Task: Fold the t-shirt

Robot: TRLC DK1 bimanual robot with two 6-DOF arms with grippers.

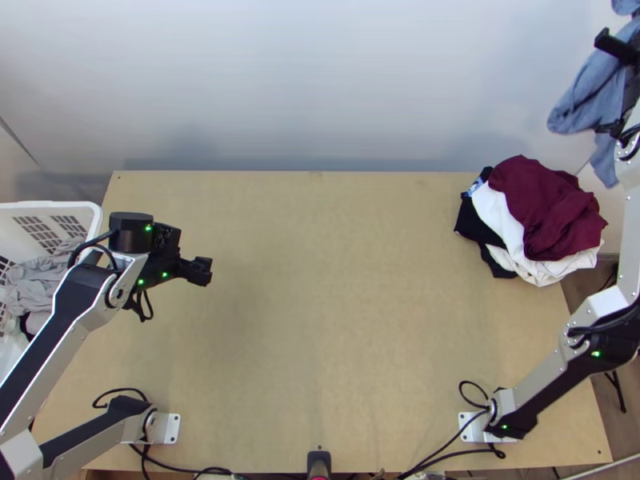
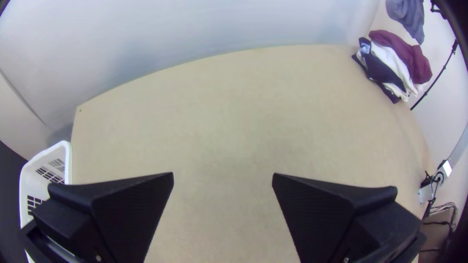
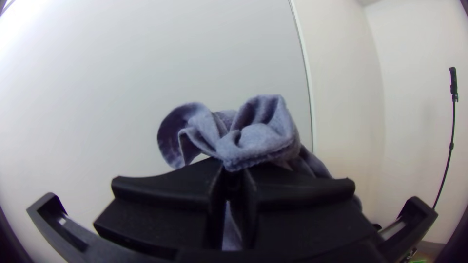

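Note:
High at the upper right of the top view, my right gripper (image 1: 618,48) holds a blue-grey cloth (image 1: 588,96), which hangs bunched beyond the table's right side. In the right wrist view the right gripper (image 3: 233,170) is shut on a crumpled part of that cloth (image 3: 258,139). The cloth (image 2: 408,14) also hangs at the upper right of the left wrist view. My left gripper (image 1: 204,270) is above the left part of the table (image 1: 336,264). Its fingers stand wide apart in the left wrist view, the left gripper (image 2: 223,176) being open with nothing between them.
A heap of maroon (image 1: 544,200), white (image 1: 500,212) and black (image 1: 472,224) clothes lies at the table's back right corner. A white basket (image 1: 80,210) with grey cloth (image 1: 40,280) inside stands at the left edge. Cables (image 1: 448,440) run along the near edge.

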